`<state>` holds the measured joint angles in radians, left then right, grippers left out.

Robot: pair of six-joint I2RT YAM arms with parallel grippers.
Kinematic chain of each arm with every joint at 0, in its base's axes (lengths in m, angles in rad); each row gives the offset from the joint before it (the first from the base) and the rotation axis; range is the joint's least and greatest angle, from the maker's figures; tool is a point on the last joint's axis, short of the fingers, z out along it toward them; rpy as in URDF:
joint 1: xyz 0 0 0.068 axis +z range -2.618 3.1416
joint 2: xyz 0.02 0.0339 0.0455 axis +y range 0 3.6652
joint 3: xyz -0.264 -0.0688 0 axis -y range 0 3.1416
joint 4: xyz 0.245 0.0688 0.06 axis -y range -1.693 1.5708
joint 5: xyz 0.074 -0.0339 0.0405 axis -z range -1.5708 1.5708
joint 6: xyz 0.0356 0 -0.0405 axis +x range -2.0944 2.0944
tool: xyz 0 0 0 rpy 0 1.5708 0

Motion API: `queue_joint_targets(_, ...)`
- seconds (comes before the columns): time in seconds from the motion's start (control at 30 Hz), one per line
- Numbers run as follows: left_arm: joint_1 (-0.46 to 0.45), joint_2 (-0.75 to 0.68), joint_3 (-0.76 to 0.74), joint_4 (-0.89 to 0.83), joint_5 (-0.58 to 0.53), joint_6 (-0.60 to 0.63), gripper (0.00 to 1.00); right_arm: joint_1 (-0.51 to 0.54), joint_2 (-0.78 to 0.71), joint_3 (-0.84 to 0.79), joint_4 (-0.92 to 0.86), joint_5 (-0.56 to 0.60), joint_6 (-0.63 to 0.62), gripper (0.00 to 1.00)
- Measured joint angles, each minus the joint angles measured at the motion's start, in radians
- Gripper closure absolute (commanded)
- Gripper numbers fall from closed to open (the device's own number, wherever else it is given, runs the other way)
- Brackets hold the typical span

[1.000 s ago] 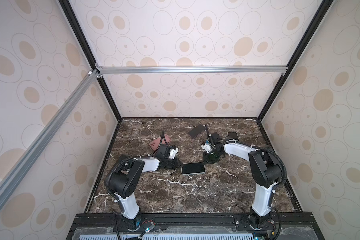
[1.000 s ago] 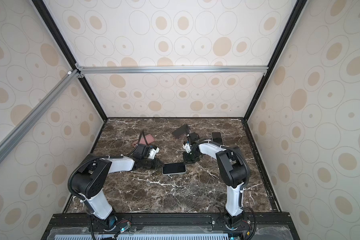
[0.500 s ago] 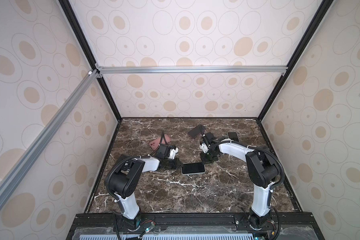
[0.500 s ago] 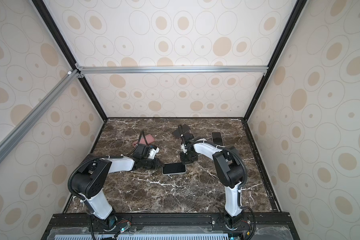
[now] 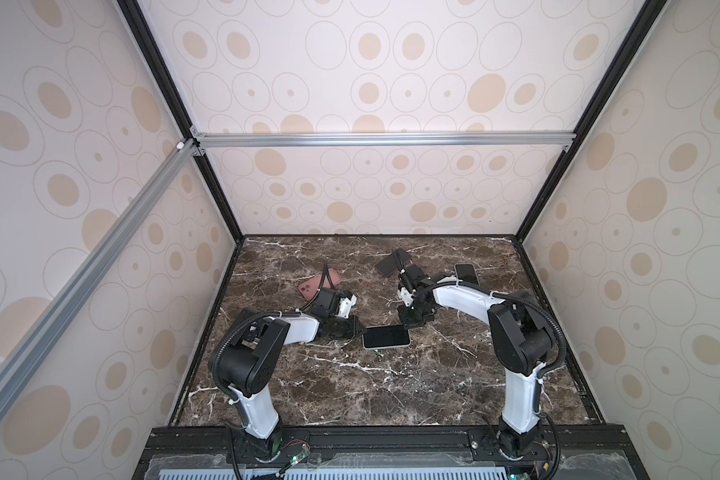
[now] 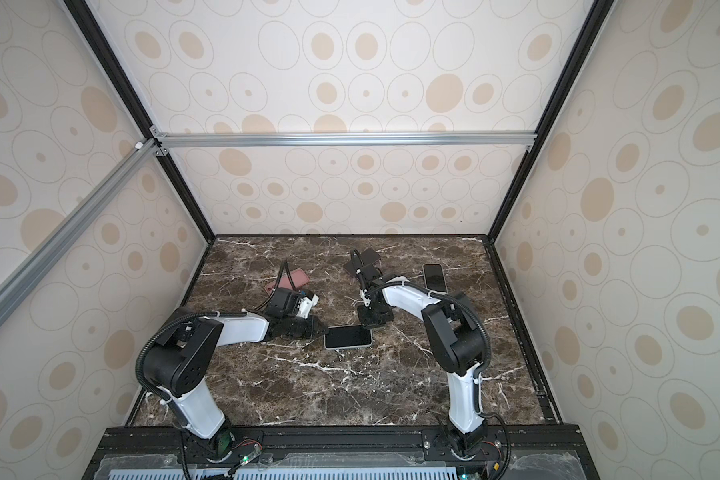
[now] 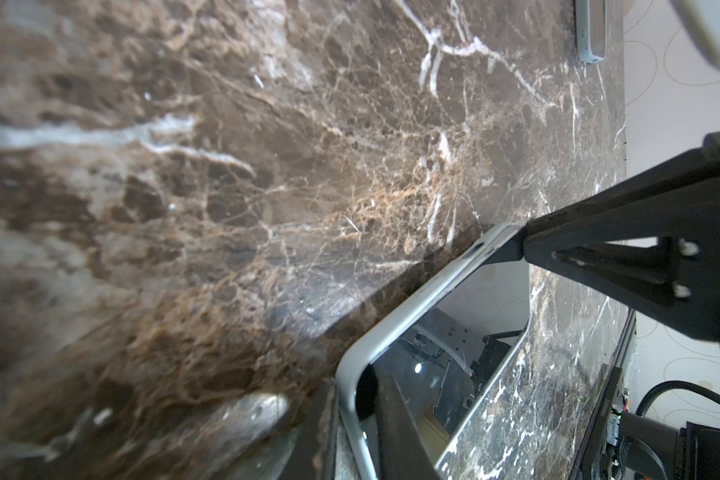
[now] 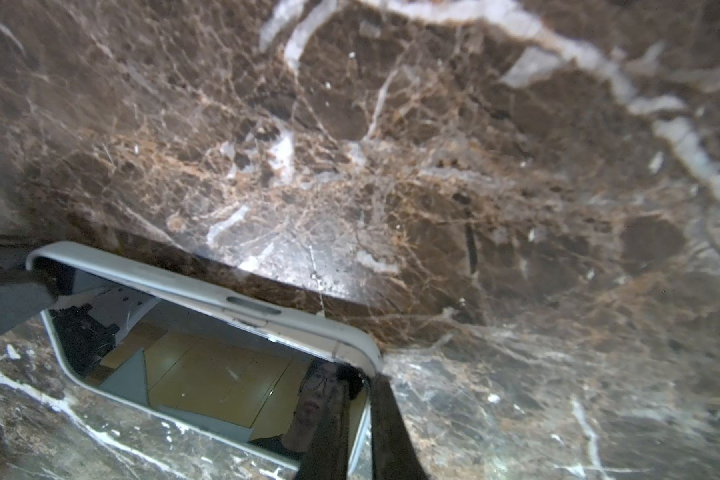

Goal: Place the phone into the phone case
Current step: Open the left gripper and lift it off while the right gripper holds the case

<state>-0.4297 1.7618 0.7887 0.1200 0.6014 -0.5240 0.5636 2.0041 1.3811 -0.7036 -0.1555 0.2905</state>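
Phone, cased, is held by both tools, at its edges.

Lab robot cell: booth of aluminium rails, spotted wall panels, marble-patterned tabletop.

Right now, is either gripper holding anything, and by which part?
The left gripper appears to pinch the pale-cased phone by its short end; the shut right gripper also pinches the case's edge at the other end.
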Motion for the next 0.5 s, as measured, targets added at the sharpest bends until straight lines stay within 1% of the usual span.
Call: queue_joint_targets(0.5, 0.007, 0.000, -0.001, 0.001, -0.005, -0.002, 0.82, -0.018, 0.017, -0.004, 0.022, -0.058, 0.023, 0.88)
